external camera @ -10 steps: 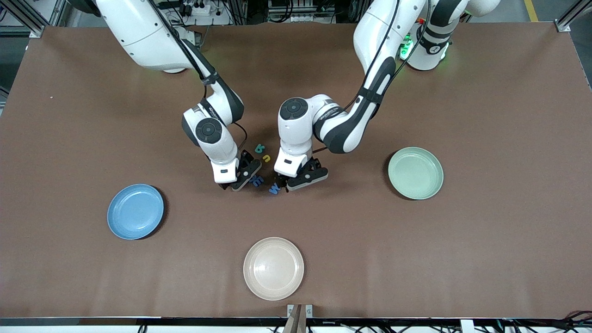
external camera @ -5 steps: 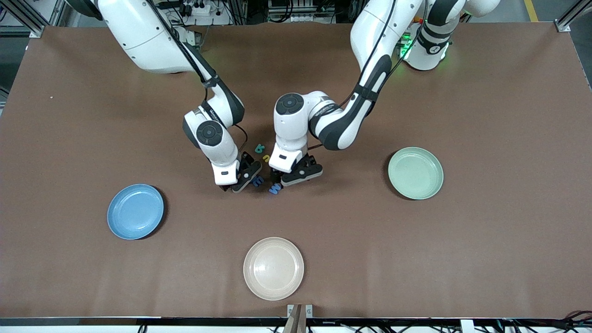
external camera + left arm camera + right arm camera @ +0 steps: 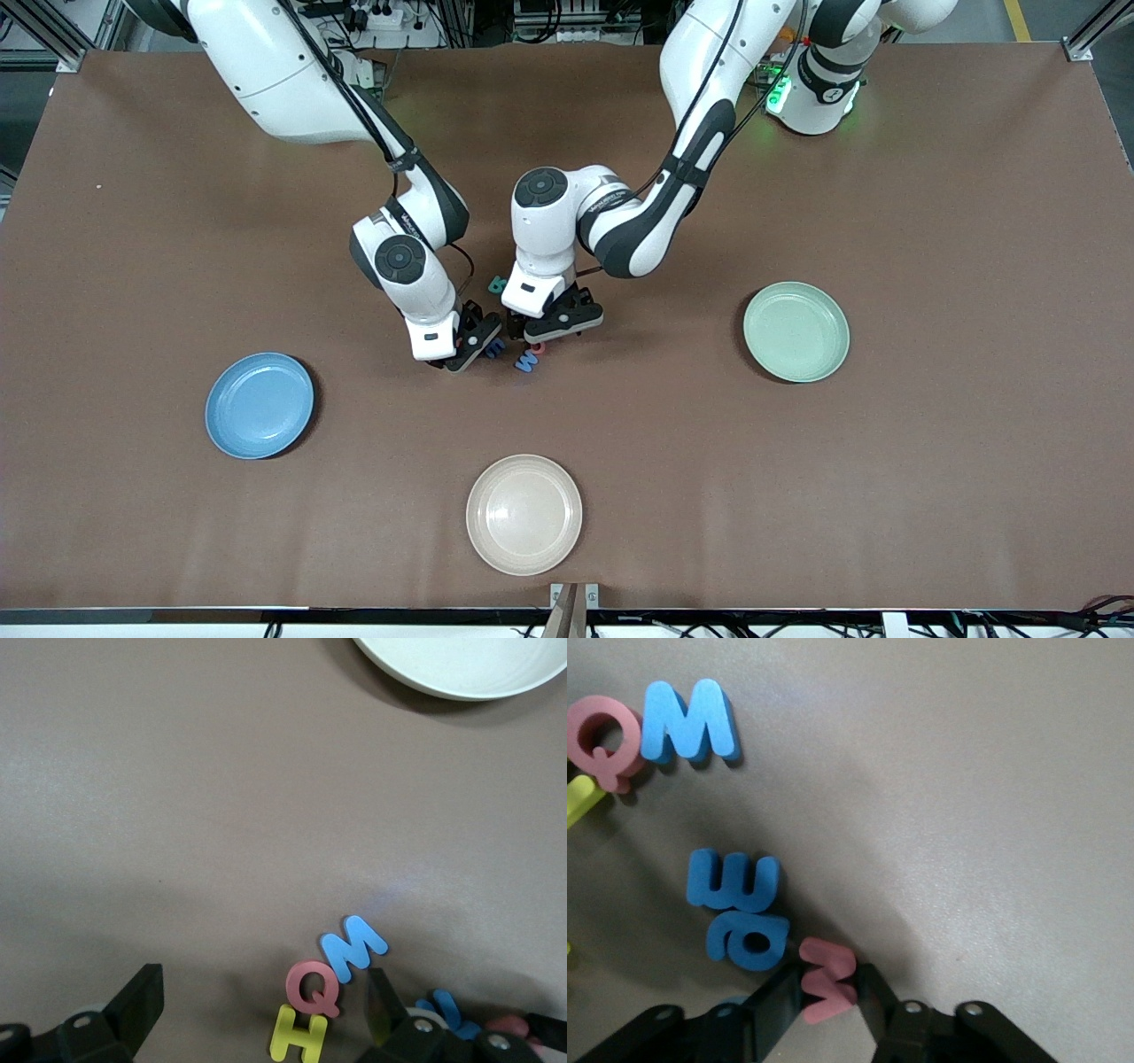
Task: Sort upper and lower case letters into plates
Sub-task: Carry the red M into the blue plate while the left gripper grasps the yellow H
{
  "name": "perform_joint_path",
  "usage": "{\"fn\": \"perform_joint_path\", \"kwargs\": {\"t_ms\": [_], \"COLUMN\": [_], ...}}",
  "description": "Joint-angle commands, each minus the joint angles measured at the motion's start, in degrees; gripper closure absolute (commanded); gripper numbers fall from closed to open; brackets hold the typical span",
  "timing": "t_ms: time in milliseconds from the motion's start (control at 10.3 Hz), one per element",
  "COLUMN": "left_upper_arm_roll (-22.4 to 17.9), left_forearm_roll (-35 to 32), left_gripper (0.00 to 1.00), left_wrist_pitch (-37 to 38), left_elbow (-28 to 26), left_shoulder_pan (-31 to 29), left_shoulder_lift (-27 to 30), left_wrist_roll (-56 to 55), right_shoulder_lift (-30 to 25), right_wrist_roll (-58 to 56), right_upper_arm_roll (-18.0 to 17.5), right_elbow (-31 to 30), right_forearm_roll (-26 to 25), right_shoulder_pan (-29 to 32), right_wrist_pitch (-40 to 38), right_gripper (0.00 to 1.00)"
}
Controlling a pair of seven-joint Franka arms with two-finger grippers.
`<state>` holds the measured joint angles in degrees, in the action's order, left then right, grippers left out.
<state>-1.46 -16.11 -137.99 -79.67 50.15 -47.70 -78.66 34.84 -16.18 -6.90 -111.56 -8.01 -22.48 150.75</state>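
You are looking down on a brown surface [image 3: 886, 496] with two white arms reaching in from the top. Three plates are lying well apart: a blue plate [image 3: 259, 405] toward the right arm's end, a green plate [image 3: 796, 331] toward the left arm's end, and a beige plate [image 3: 524, 515] nearest the front camera. All three are sitting empty.

The letters are clustering mid-surface, between the two end effectors. The right end effector [image 3: 826, 1001] is clenching a pink w [image 3: 827, 979] between its fingers. Just beside it are lying a blue m [image 3: 733, 881] and a blue a [image 3: 749, 942]. A blue M [image 3: 353, 947], pink Q [image 3: 312, 986] and yellow H [image 3: 297, 1035] are touching in a row.

The left end effector [image 3: 266, 1014] is hanging released over the Q and H.

The risks, as a judgement: the pinch on the w is looking shallow, so it may be slipping on the lift. The a is lying so near that it could be dragged along. The two end effectors are working close together and could be colliding.
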Motion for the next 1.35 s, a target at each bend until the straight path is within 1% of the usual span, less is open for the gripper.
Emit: {"fn": "perform_joint_path", "kwargs": {"t_ms": [0,193,290,483,773,870,966,1063,1256], "left_upper_arm_roll": [-0.1,-0.1,-0.2,-0.1,-0.1,-0.1,-0.2,-0.2,-0.3], "left_forearm_roll": [-0.9,-1.1,-1.4,-1.4,-1.6,-1.6,-1.6,-1.6,-1.6], "left_gripper": [0.00,0.00,0.00,0.00,0.00,0.00,0.00,0.00,0.00], "left_wrist_pitch": [-0.5,-0.5,-0.5,-0.5,-0.4,-0.3,-0.3,-0.3,-0.4], "left_elbow": [0.7,0.7,0.7,0.7,0.6,0.4,0.6,0.7,0.8], "left_shoulder_pan": [0.1,0.6,1.3,1.5,2.6,2.8,3.3,3.6,4.4], "left_shoulder_lift": [-0.7,-1.2,-1.6,-1.9,-2.0,-2.1,-3.3,-4.7,-5.7], "left_wrist_roll": [-1.1,-0.4,0.1,3.8,11.5,12.2,12.3,12.0,11.9], "right_shoulder_lift": [0.5,-1.6,-3.1,-6.4,-6.4,-6.2,-6.1,-5.9,-5.8], "right_wrist_roll": [-0.4,-0.6,-0.5,-0.6,-3.5,-5.2,-7.1,-9.4,-10.9], "right_upper_arm_roll": [-0.3,-0.5,-0.5,-0.5,-0.5,-0.4,-0.4,-0.3,-0.3], "right_elbow": [0.2,-0.2,-0.1,0.1,0.5,0.7,1.0,1.5,2.2], "right_forearm_roll": [-0.7,-0.5,-0.4,-0.3,-0.3,-0.3,-0.3,-0.4,-0.5], "right_shoulder_pan": [1.1,3.2,4.7,10.0,20.5,23.4,25.8,27.2,29.2], "right_wrist_pitch": [-0.4,-1.4,-3.5,-9.1,-9.6,-9.6,-9.6,-9.7,-9.7], "right_gripper": [1.00,1.00,1.00,1.00,1.00,1.00,1.00,1.00,1.00]}}
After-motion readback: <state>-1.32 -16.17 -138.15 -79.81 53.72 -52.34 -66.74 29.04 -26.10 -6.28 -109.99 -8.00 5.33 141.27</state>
